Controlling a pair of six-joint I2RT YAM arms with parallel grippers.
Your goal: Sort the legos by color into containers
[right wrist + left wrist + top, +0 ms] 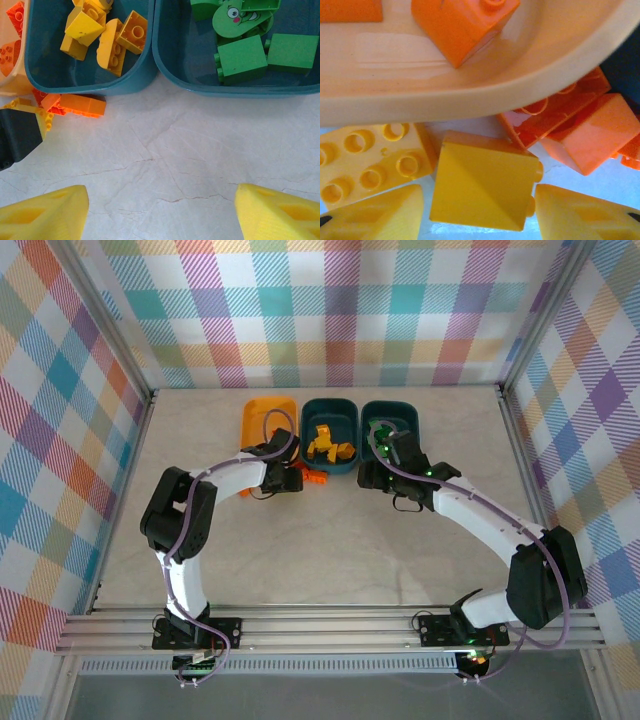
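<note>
Plaid walls are framing a pale marbled table [330, 560], its far side holding a colour-sorted row: orange tub [470, 95] left, middle teal tub [90, 89] taking yellow bricks [107, 37], right teal tub [240, 91] taking green bricks [240, 60]. Left gripper [480, 217] is hanging low at the orange tub's near wall, fingers [380, 215] straddling a stray yellow sloped brick [485, 180] beside loose orange bricks [580, 130], likely bound for the middle tub, though I can't tell whether they're clamping it. Right gripper [160, 215] is hovering spread wide and empty over bare table just near of the teal tubs, probably keeping clear.
</note>
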